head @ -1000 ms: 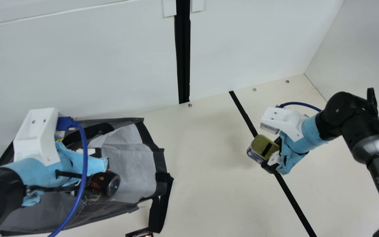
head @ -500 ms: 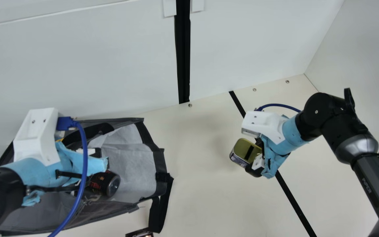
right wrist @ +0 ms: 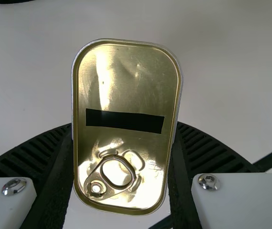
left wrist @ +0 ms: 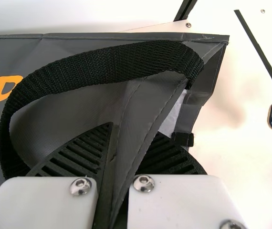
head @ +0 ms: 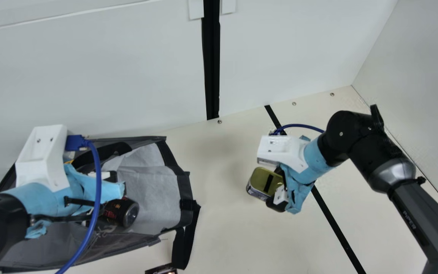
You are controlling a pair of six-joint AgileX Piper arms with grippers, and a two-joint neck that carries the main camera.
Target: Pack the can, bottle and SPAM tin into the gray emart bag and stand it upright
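Table [head: 219,236] is spreading pale beneath me, and on it the gray emart bag [head: 150,198] is lying on its side, its mouth facing the middle. With my left gripper [left wrist: 133,131] I am pinching a stitched fold of its fabric, the fingers narrow around it, near a black strap [left wrist: 107,64]; if that cloth is slipping when something pushes inward, the mouth could be sagging or the bag sliding away. The can [head: 122,212] is lying on its side at the mouth, where a careless nudge could be sending it rolling out. My right gripper [right wrist: 125,129] is holding the SPAM tin [right wrist: 126,86] by its long sides, fingers spread to its width, well apart from the bag; if a corner is catching the mouth's edge, the smooth metal could be twisting in my grip. At the main view's bottom edge a dark item [head: 162,269] is showing only in part, perhaps one of the things to pack, though I am not managing to tell. As for writing, large orange print [left wrist: 2,88] is standing out on the bag's gray side, reddish lettering is running over the can, and finer print is edging the tin's wall; its gold lid is carrying a plain black strip [right wrist: 125,121] and a pull ring [right wrist: 113,192].
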